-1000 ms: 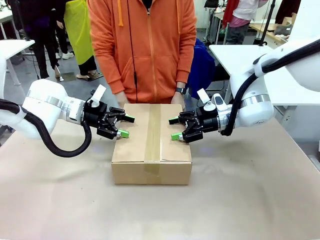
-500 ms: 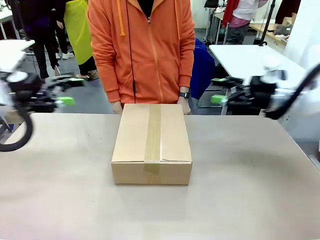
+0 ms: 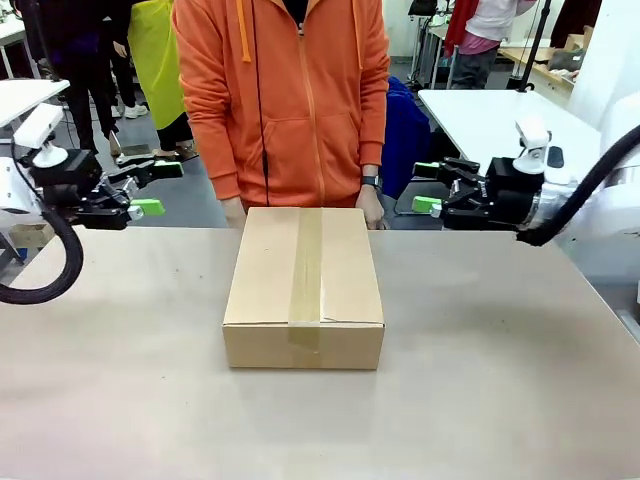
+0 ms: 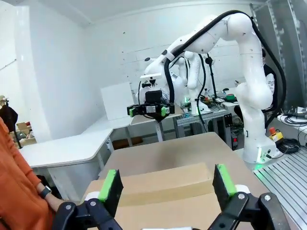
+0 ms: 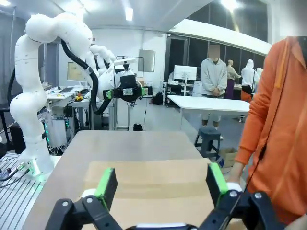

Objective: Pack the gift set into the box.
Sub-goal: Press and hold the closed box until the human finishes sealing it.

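The box [image 3: 304, 285] sits closed and taped in the middle of the table [image 3: 500, 400], a person's hands [image 3: 372, 210] touch its far edge, and the left gripper [image 3: 150, 188] and right gripper [image 3: 427, 187] hover well apart from its sides, both wide open and empty.

My two arms are glossy white with black corrugated cables looping off them. The left gripper [image 3: 152, 188] and right gripper [image 3: 424, 186] are black with green pads. The person [image 3: 285, 100] wears an orange zip hoodie and a dark wristwatch [image 3: 372, 182].
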`<state>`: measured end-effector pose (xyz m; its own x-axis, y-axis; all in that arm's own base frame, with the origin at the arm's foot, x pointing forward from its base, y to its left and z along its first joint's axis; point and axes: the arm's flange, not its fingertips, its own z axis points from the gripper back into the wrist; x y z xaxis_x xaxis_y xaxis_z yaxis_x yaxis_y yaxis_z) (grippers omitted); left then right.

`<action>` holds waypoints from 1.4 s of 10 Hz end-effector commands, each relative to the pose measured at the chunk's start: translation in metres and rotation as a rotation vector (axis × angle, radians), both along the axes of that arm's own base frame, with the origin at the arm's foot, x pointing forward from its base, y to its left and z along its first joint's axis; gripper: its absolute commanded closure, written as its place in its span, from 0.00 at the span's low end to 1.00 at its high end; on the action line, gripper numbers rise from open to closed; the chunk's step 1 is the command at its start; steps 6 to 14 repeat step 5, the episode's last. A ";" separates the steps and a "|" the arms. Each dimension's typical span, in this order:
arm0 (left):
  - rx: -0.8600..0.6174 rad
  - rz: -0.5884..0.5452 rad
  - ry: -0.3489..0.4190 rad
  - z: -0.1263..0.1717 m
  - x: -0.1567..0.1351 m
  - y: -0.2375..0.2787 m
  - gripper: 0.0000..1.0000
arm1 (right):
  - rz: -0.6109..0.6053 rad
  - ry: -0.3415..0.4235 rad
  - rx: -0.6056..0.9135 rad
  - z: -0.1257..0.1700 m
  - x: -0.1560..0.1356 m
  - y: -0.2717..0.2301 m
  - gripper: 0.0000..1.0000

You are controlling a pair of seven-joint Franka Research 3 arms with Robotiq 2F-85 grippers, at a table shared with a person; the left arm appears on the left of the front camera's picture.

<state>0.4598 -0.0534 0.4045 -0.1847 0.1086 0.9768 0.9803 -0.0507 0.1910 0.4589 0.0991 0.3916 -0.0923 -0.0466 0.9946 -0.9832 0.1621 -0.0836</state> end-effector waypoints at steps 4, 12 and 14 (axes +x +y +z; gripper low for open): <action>0.001 0.008 0.004 0.002 0.001 0.013 0.00 | -0.006 0.006 -0.020 0.004 0.007 -0.013 0.00; 0.001 0.008 0.004 0.002 0.001 0.013 0.00 | -0.006 0.006 -0.020 0.004 0.007 -0.013 0.00; 0.001 0.008 0.004 0.002 0.001 0.013 0.00 | -0.006 0.006 -0.020 0.004 0.007 -0.013 0.00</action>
